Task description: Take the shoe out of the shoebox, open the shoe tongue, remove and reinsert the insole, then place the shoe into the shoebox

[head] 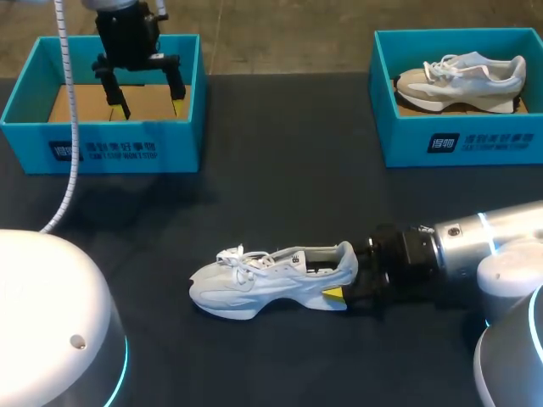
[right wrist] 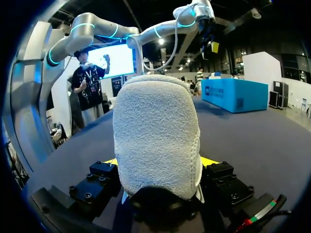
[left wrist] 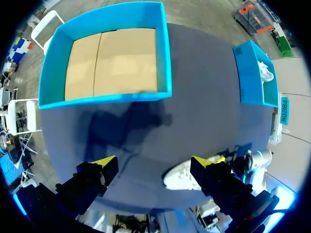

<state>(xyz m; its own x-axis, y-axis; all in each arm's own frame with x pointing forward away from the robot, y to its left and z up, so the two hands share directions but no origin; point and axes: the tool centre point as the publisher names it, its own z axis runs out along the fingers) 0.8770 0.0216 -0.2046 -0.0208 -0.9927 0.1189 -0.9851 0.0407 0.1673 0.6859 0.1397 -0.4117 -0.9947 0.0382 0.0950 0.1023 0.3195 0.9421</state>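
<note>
Shoe (head: 271, 280): unboxed, lies near centre of table (head: 280, 170). Probably light, soft upper, firmer heel, the best hold. Right gripper (head: 339, 292): clenched on heel. Left gripper (head: 146, 97): released, above far-left shoebox (head: 102, 148).

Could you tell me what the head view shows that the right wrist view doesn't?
Head view only: the second shoe in the right shoebox, and the white shoe's laces. Right wrist view only: the heel close up, held between the right hand's fingers. Both: the white shoe, the left shoebox and the left hand above it.
</note>
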